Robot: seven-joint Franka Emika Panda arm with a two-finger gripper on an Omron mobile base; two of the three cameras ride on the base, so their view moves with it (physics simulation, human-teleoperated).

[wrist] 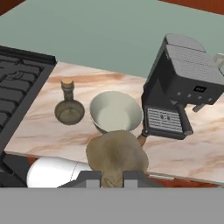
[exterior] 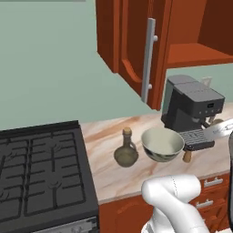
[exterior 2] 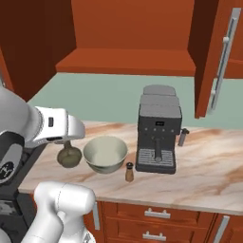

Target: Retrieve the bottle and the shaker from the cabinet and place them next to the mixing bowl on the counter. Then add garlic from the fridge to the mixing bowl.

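The marble counter [exterior: 113,175] runs from the black stove [exterior: 41,173] to the coffee machine [exterior 2: 159,135], under an open, bare cabinet [exterior 2: 128,59]. The bottle [exterior: 126,150] stands just left of the mixing bowl [exterior: 162,144], the shaker [exterior 2: 129,172] near its other side. Held in front of the bowl's near rim, the gripper [wrist: 113,177] has its jaws clamped on the garlic [wrist: 116,156]. Released this far forward, I reckon the bulb may clip the rim and roll off the counter edge; lowering carelessly could nudge the shaker.

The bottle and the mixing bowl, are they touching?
Apart. The hand view shows a strip of bare counter between the bottle and the mixing bowl.
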